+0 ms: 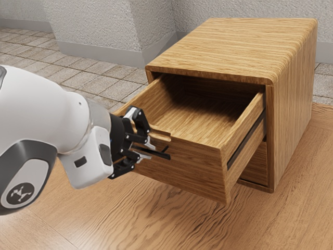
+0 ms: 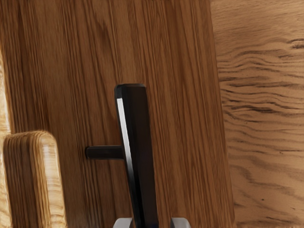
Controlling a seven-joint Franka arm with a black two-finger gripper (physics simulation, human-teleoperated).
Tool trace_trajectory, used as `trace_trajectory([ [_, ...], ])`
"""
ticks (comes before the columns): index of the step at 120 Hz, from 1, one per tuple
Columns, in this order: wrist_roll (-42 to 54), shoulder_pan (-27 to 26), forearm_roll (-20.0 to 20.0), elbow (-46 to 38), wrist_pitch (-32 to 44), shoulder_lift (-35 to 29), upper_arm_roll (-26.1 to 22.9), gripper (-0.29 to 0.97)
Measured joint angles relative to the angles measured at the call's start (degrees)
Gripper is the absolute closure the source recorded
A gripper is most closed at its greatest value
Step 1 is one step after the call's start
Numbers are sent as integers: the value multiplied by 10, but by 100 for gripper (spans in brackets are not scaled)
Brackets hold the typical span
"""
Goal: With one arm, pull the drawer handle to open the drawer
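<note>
**Drawer Pull: Extraction Stage**

The drawer [image 1: 208, 122] stood well out of the cabinet [image 1: 250, 47] at centre frame, with its interior exposed. At centre left, the end effector [image 1: 141, 147] was closed to a narrow stance on the black bar handle [image 1: 158, 154] at the drawer front, with one finger on each side of the bar. In the wrist view the handle [image 2: 140, 156] ran straight toward the hand, standing off the wood front on a short post.

Judged step: pulling, near completion. The next move would call for a straight draw along the drawer's line of travel, toward lower left, with grip maintained and no sideways load on the runners.
</note>
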Motion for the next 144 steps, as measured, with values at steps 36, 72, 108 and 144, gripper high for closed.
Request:
trace_trajectory([
  [36, -1, 0, 0, -2, -1, 11, 0, 60],
  [72, -1, 1, 0, 0, 0, 15, 0, 64],
  [108, -1, 3, 0, 2, 0, 13, -1, 61],
  [144, -1, 4, 0, 2, -1, 13, -1, 56],
])
